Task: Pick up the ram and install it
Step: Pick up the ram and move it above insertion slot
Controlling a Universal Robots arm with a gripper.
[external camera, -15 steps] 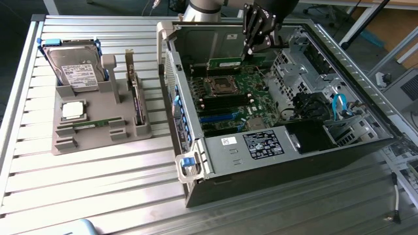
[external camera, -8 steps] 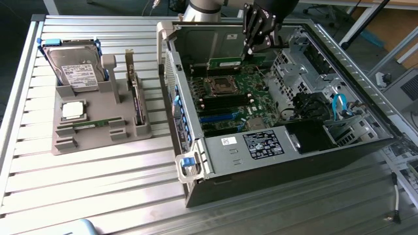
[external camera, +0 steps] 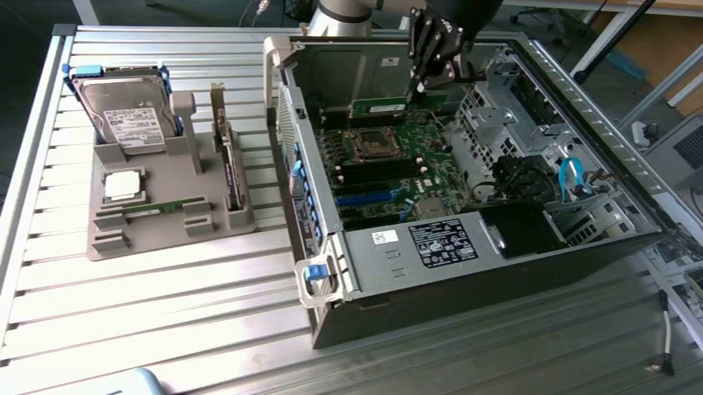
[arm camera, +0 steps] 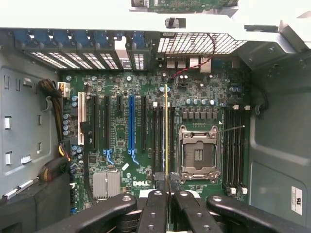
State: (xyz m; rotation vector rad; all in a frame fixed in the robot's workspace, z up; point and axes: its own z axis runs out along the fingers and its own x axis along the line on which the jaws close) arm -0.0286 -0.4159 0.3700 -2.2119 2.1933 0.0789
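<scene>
From my console I saw the black, jointed gripper (arm camera: pixel 166 194) pinching the ram (arm camera: pixel 166 131), its fingers pressed against the flat faces so that the stick showed edge-on as a thin yellow-green line. It hung inside the open grey metal case (external camera: pixel 363 66), above the green motherboard (arm camera: pixel 194 97), lined up with the long black memory slots (arm camera: pixel 158 138) just beside the square steel-framed processor socket (arm camera: pixel 199 155). In the exterior view the ram (external camera: pixel 379 106) appeared as a narrow green strip under the gripper (external camera: pixel 417 85). A matching stick (external camera: pixel 163 207) lay in the matte grey tray (external camera: pixel 165 239).
</scene>
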